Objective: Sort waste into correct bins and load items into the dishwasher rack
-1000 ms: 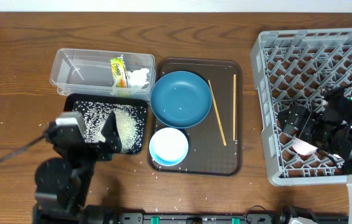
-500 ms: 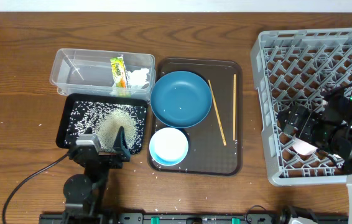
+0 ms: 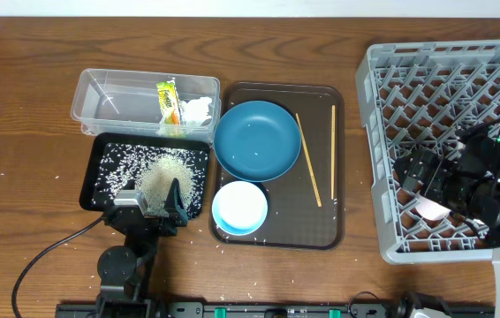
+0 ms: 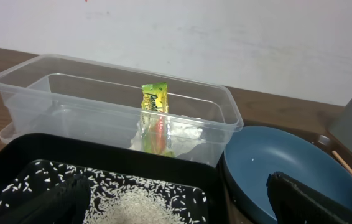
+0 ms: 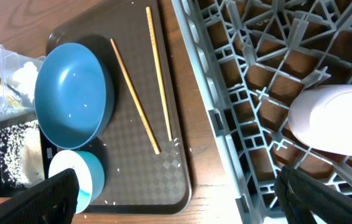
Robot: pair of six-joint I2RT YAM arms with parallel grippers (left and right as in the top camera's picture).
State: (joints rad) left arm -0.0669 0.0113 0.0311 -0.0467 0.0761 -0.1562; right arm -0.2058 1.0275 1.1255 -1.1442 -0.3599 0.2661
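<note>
The clear tub holds the yellow-green wrapper and the white tissue; both also show in the left wrist view, wrapper and tissue. The black tray holds a pile of rice. My left gripper is open and empty, low at the tray's front edge over the rice. The dark-blue bowl, light-blue bowl and two chopsticks lie on the brown tray. My right gripper is open above the grey rack, next to a pale pinkish cup lying in it.
The brown serving tray sits between the bins and the rack. Loose rice grains lie scattered on the wooden table in front of the trays. The rack's near-left corner stands close to the brown tray's edge.
My left arm has dropped lower and shifted right to the front edge of the black tray. The right arm has not moved.
</note>
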